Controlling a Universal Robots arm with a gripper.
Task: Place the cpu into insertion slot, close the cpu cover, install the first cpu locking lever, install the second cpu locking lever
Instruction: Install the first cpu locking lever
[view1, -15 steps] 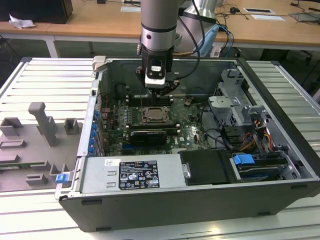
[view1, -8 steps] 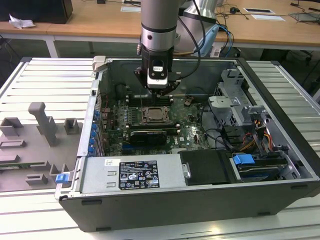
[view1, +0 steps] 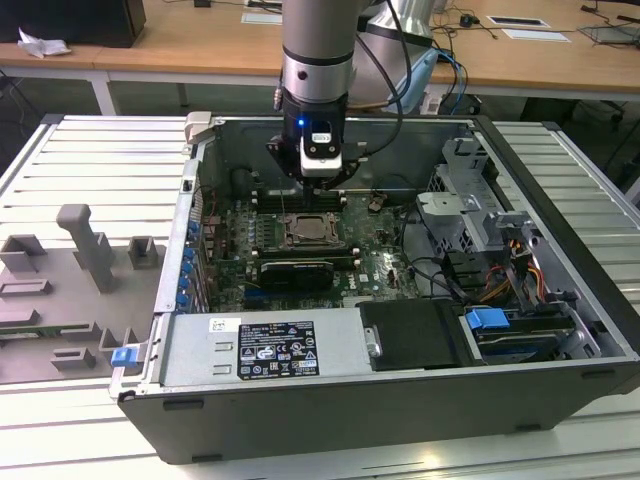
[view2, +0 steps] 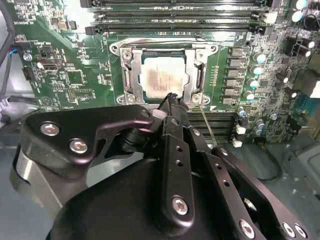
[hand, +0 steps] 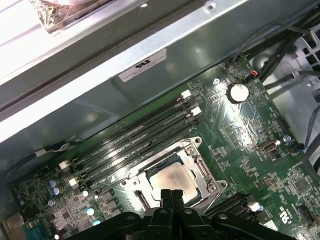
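Claw: your claw is clenched, fingers pressed together with nothing between them.
Claw position: in the second wrist view its tip sits at the edge of the insertion slot, on the side by the nearer memory slots. You cannot tell whether it touches the metal or hangs just over it.
Cpu: the cpu lies flat inside the slot, its pale top showing. It is just beyond your fingertips and not in your grasp.
Cpu cover: the cpu cover looks folded down around the chip, which shows through its window. By that reading the first two steps are done.
Lever by the claw: a thin metal rod starts at the slot corner just beside your tip. Its long axis runs back alongside your fingers, away from the chip. It appears unlatched, though that is a judgement.
Lever on the far side: a second thin rod runs along the slot edge beside the farther memory slots. Whether it is hooked down you cannot tell.
Key relation: the near rod is closest to your claw, off to one side of the tip.
Surroundings: the green board lies inside the open computer case, which rests on the ribbed surface.
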